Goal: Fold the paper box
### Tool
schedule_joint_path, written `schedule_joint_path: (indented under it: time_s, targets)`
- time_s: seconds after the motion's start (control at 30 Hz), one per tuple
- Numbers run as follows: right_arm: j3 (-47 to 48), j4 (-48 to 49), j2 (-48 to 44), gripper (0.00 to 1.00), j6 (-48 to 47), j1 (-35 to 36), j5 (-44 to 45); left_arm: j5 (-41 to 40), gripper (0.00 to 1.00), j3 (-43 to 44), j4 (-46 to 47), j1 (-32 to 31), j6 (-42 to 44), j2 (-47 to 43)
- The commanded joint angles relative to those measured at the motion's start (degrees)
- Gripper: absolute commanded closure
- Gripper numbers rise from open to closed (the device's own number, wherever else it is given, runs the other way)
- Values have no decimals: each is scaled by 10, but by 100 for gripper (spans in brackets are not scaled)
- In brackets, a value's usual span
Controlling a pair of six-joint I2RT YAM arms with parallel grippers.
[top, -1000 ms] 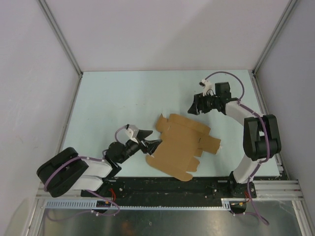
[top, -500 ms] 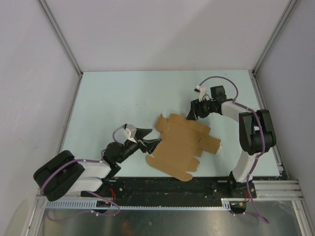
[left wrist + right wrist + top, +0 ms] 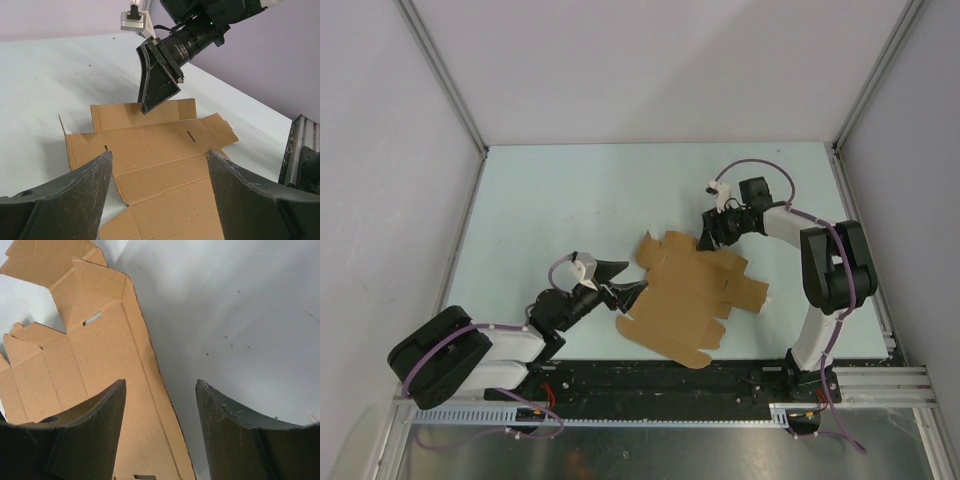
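The paper box (image 3: pixel 685 295) is a flat brown die-cut cardboard sheet with tab flaps, lying on the table between the arms. My left gripper (image 3: pixel 625 282) is open at the sheet's left edge, raised above the table. In the left wrist view its fingers straddle the near panels of the box (image 3: pixel 160 160). My right gripper (image 3: pixel 708 236) is open at the sheet's far edge, pointing down. In the right wrist view one finger is over the cardboard (image 3: pixel 100 355) and the other over bare table. The right gripper also shows in the left wrist view (image 3: pixel 159 85). Neither holds anything.
The pale table (image 3: pixel 570 200) is closed in by white walls with aluminium posts (image 3: pixel 440 70) at the corners. A black rail (image 3: pixel 660 380) runs along the near edge. A tiny white scrap (image 3: pixel 767 299) lies by the sheet's right tab.
My right gripper has moved left and down, from above the table to the far edge of the cardboard sheet. My left gripper and the sheet have barely moved.
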Motion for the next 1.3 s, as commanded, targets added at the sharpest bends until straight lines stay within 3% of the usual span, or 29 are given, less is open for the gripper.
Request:
schedule_joint_path:
  time_s: [0.0,0.53,0.67,0.73,0.83,0.9,1.03,1.27]
  targets:
    - [29,-33,16,39,-25,10,1,8,18,-11,53,6,5,-5]
    - [38,-51,3,73,-25,38,34,-13,16,-12,52,11,-3,-11]
    - [38,-40,-32,100,-19,50,66,-30,10,-6,45,36,-37,-13]
    - [38,-36,-57,100,-21,60,89,-26,6,4,42,57,-73,-5]
    - [38,-29,-90,100,-31,87,151,-12,9,20,37,101,-128,5]
    - [38,-29,-105,100,-47,117,221,39,0,37,32,136,-146,16]
    - [37,-26,-125,100,-99,155,332,114,0,61,28,180,-191,23]
    - [-10,44,-178,100,-162,176,404,116,0,57,22,201,-167,-11]
